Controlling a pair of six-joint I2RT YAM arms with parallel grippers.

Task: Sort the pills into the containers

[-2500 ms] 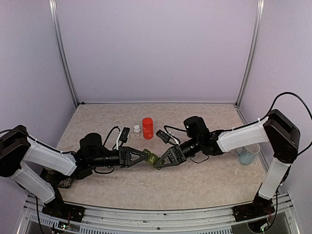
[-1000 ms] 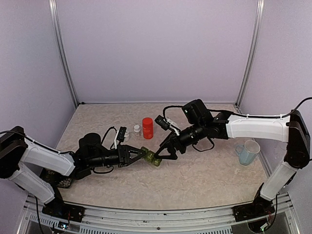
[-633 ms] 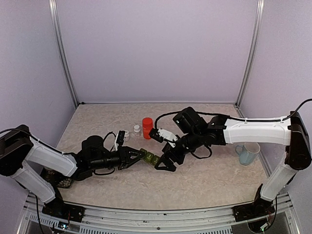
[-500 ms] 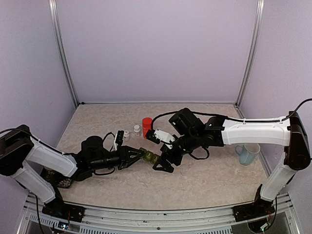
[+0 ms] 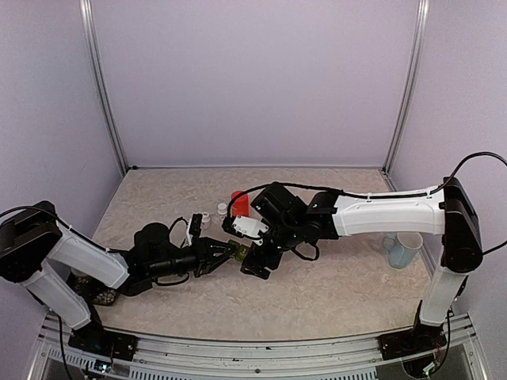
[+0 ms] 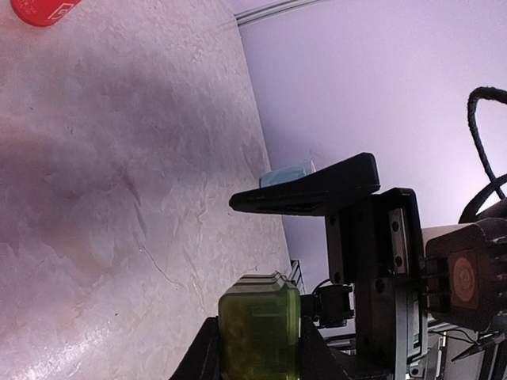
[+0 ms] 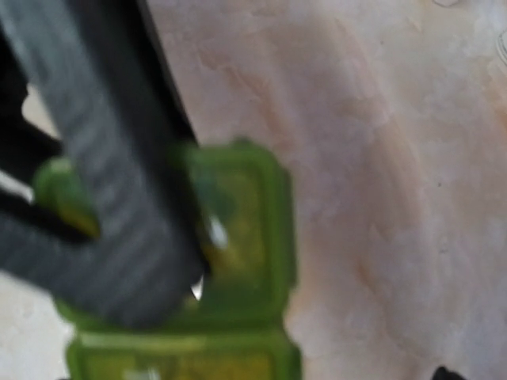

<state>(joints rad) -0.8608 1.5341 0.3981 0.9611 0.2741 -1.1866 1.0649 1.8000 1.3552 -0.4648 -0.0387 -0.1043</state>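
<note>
Lilac walls and aluminium corner posts enclose a beige, marbled tabletop [image 5: 333, 293]. Towards its back a red cylindrical bottle [image 5: 238, 202] is half hidden behind the right arm. Two small white-capped clear vials [image 5: 222, 210] are set beside it, and a pale blue mug [image 5: 404, 250] is set well apart at the right edge.

Near the table's middle the green plastic strip of joined square compartments [image 6: 259, 331] is clamped by one end between the fingers of the left gripper [image 5: 230, 253]. The right gripper [image 5: 257, 261] is spread wide just beside the strip's free end. In the blurred right wrist view one grey finger [image 7: 119, 190] is seen across the strip, over a yellowish compartment; whether it is touched cannot be told.

Compared with a second ago, the right arm is found swung further to the left, so that the red bottle is now partly covered. The strip and the left gripper are seen in nearly the same place.
</note>
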